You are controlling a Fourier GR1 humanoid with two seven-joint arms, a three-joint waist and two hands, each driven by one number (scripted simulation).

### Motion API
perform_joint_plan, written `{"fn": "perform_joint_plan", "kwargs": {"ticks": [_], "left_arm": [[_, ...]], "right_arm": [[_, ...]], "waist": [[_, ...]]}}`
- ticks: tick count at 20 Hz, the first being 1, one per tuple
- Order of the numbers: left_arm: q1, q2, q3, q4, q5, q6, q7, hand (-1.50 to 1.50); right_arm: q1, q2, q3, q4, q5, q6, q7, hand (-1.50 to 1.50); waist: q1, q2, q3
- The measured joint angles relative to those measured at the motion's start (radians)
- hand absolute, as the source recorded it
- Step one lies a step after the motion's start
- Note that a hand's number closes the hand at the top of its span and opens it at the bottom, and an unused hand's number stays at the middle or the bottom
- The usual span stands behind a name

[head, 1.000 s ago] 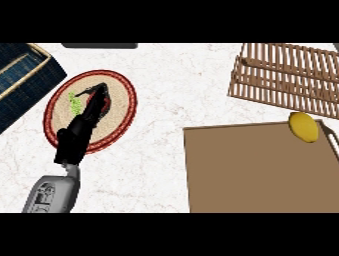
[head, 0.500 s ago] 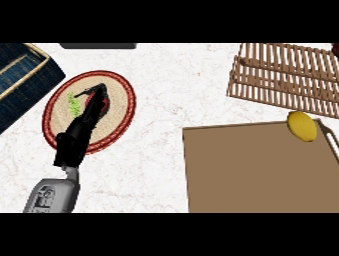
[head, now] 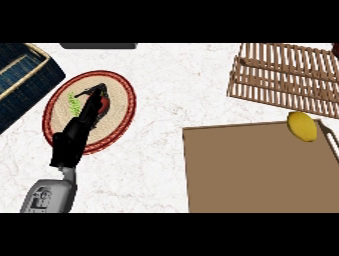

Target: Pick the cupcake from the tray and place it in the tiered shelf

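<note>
Spanning white marble counter (head: 164,85), brown board (head: 260,170), slatted shelf (head: 294,77)

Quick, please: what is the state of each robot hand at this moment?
Left robot hand: over the round woven tray, some red and green showing by the fingers; what it is, and whether they hold anything, cannot be told.
Right robot hand: not in view.

I have one view only, from the head, looking steeply down on the desk (head: 164,100). My left forearm (head: 50,192) enters from the lower edge at left. The tiered shelf (head: 294,77) sits at the upper right.
</note>
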Motion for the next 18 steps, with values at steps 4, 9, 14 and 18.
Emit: {"fn": "perform_joint_plan", "kwargs": {"ticks": [4, 9, 14, 18], "left_arm": [[0.0, -0.002, -0.003, -0.016, 0.002, -0.004, 0.017, 0.0], [0.004, -0.015, -0.012, -0.008, -0.011, 0.01, 0.012, 0.0], [0.006, -0.011, -0.004, -0.007, -0.006, 0.009, 0.005, 0.0], [0.006, -0.01, 0.0, 0.002, -0.005, 0.009, -0.002, 0.0]], "right_arm": [[-0.021, -0.022, -0.012, -0.03, -0.077, 0.031, -0.01, -1.5], [-0.049, -0.037, -0.053, -0.091, -0.129, -0.011, 0.01, -1.5], [-0.068, -0.097, -0.129, -0.2, -0.155, -0.008, 0.09, -1.5], [-0.046, -0.164, -0.201, -0.312, -0.18, 0.083, 0.188, -1.5]], "waist": [[0.0, 0.0, 0.0], [-0.002, 0.0, 0.0], [-0.01, -0.003, 0.0], [-0.019, -0.006, -0.001]]}}
